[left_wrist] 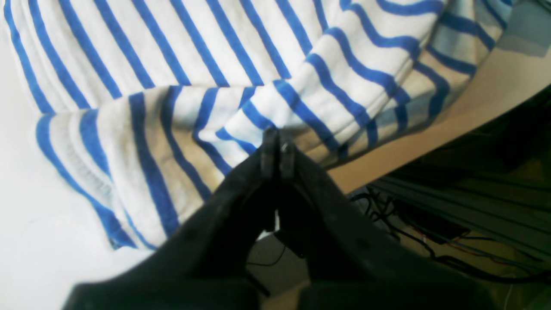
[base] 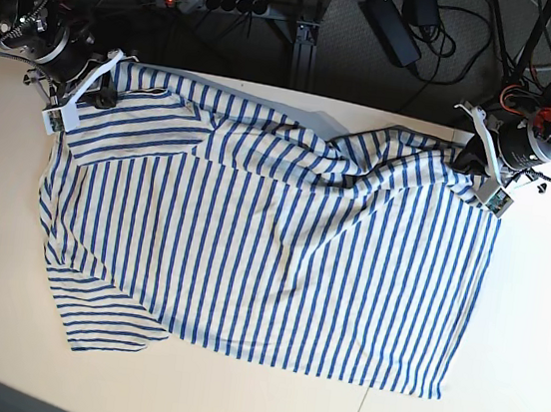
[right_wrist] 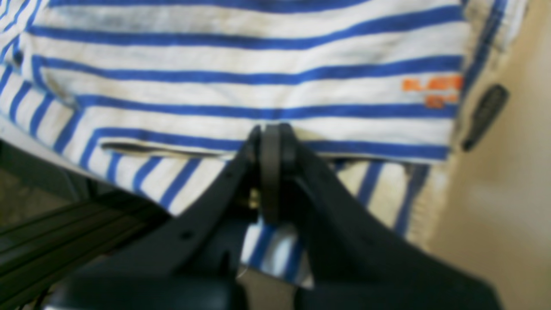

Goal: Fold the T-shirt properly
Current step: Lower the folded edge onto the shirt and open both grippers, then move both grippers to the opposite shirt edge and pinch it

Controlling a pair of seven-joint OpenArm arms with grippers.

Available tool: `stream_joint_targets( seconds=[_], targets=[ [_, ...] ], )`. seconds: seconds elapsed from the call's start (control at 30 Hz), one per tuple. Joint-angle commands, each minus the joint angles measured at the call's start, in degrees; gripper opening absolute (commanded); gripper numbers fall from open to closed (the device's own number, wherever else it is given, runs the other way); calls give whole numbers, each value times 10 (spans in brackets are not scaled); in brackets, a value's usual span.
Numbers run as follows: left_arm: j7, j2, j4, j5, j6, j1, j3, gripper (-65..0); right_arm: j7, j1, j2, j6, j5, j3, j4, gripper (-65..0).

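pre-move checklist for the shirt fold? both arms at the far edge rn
1. Left end effector shut on the T-shirt: ok, fingers closed with striped cloth pinched at the tips.
2. Right end effector shut on the T-shirt: ok, cloth runs between the closed fingers.
3. Both grips on the far edge, one at each end: ok in the base view.
4. Cloth flat between the grips: not ok, wrinkled and bunched along the far edge.
5. Near sleeve laid out: ok, it is spread flat at the near corner.
6. Table space toward the near side: ok, bare surface shows.
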Motion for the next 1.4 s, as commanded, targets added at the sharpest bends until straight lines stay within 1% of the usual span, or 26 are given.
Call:
stream_joint_targets(
  seconds=[0.0,0.17,0.33,0.4,0.47,0.5,0.57,0.6,0.63,0.67,0.73,0.77,0.83,0.9,1.03,1.17,1.23,1.37],
  targets=[
    [-11,-8,10,-4,-2,-6,-5,-650,6,0,11,17,0,13,9,-650],
    [-18,-8,10,-16,0,-9,-21,-650,7,0,11,17,0,47,9,-650],
    [-42,-9,18,-22,0,-12,-78,-650,10,0,11,17,1,52,9,-650],
    [-46,-8,26,-22,0,-22,-104,-600,18,0,11,17,0,52,9,-650],
    [-53,-10,28,-22,0,-39,-124,-531,22,0,11,17,0,52,9,-650],
    [-58,-14,28,-21,0,-47,-130,-480,22,0,11,17,0,52,9,-650],
    [-68,-26,27,-21,3,-59,-133,-350,19,0,11,17,0,52,9,-650],
    [-79,-32,27,-21,9,-65,-133,-309,17,0,11,17,0,52,9,-650],
    [-92,-37,26,-20,21,-70,-132,-293,17,0,11,17,0,52,9,-650],
    [-105,-42,24,-18,32,-79,-132,-293,17,0,11,17,0,52,9,-650],
    [-130,-49,9,-13,47,-105,-132,-293,17,0,11,17,0,52,9,-650],
    [-136,-52,-6,-15,49,-122,-131,-293,17,0,11,17,0,52,9,-650],
    [-137,-59,-56,-32,49,-168,-118,-293,17,-1,11,17,0,52,8,-650],
    [-135,-64,-125,-48,49,-223,-91,-293,18,-2,11,17,0,52,7,-650],
    [-136,-64,-291,-65,42,-355,-9,-293,17,-2,11,17,0,52,6,-650],
    [-158,-59,-477,-64,42,-494,63,-293,17,-2,11,17,0,52,6,-650],
    [-162,-52,-572,-64,42,-556,82,-293,17,-2,11,17,0,52,6,-650],
    [-171,-31,-737,-66,30,-645,85,-293,17,-2,11,17,0,52,6,-650]
  ],
)
